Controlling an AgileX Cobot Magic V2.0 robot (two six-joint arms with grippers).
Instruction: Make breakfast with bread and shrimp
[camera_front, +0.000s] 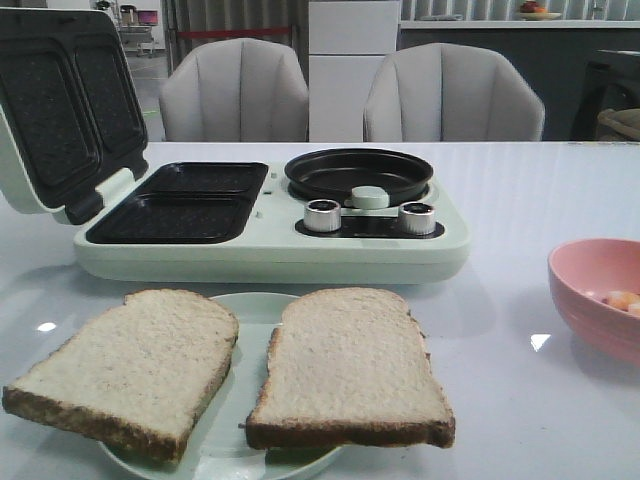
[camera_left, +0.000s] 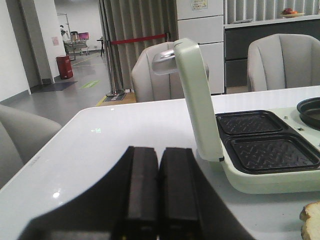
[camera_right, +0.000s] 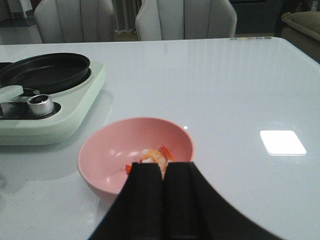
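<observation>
Neither arm shows in the front view; each appears only in its own wrist camera. The left gripper (camera_left: 158, 200) is held well above the bare left part of the white table (camera_front: 520, 190), its two dark fingers pressed together with nothing between them. The right gripper (camera_right: 164, 197) is likewise closed and empty, poised just on the near side of the pink bowl (camera_right: 107, 150), its tips overlapping the bowl's near rim in that view.

The bread (camera_front: 350, 365) lies at the near edge of the table: two slices side by side, slightly apart, on a pale green plate (camera_front: 250, 305), both overhanging its rim. The shrimp (camera_right: 152, 157) sit in the bottom of the pink bowl, at the right side of the table, well apart from the bread.

Beyond the plate stands a pale green breakfast maker (camera_front: 270, 250). Its lid (camera_front: 65, 105) is raised at the left, exposing two dark ribbed sandwich plates (camera_front: 185, 200). On its right half rest a round black pan (camera_front: 360, 172) and two silver knobs (camera_front: 322, 216). Two grey chairs (camera_front: 240, 90) stand at the far side of the table.
</observation>
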